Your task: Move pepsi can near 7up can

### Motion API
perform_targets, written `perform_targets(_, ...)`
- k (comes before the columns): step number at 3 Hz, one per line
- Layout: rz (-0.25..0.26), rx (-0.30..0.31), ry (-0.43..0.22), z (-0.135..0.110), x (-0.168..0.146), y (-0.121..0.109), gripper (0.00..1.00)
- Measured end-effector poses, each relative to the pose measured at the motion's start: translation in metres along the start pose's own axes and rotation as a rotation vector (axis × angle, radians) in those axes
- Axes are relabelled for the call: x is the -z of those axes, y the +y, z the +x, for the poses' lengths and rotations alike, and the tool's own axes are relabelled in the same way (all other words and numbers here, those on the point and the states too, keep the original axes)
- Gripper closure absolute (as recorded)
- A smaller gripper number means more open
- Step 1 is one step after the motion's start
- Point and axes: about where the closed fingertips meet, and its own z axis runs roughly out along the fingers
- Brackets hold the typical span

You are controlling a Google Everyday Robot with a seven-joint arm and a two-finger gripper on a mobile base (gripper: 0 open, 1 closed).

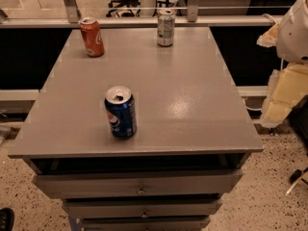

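The pepsi can [120, 112] is dark blue with a red-white-blue logo and an opened silver top. It stands upright near the front left of the grey table top [192, 95]. The 7up can [165, 28] is pale silver-green and stands upright at the back edge, near the middle. My gripper [285, 93] shows as pale yellow parts under the arm's white shell [294, 30] at the right edge of the view. It is beyond the table's right side, far from both cans and holding nothing that I can see.
An orange-red can [91, 36] stands upright at the back left corner. The table is a drawer cabinet with drawers [139, 186] below the front edge. A rail and glass wall [134, 13] run behind it. Speckled floor lies on both sides.
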Motion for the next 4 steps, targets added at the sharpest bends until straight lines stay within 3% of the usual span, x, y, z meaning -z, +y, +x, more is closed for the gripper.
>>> perform_targets(1,0.000,0.000,0.000,0.000,0.000,0.000,0.00)
perform_targets(2,-0.035,0.000,-0.100,-0.025,-0.026,0.006,0.00)
perform_targets(4,-0.176,-0.008,-0.446,-0.126,-0.099,0.033,0.00)
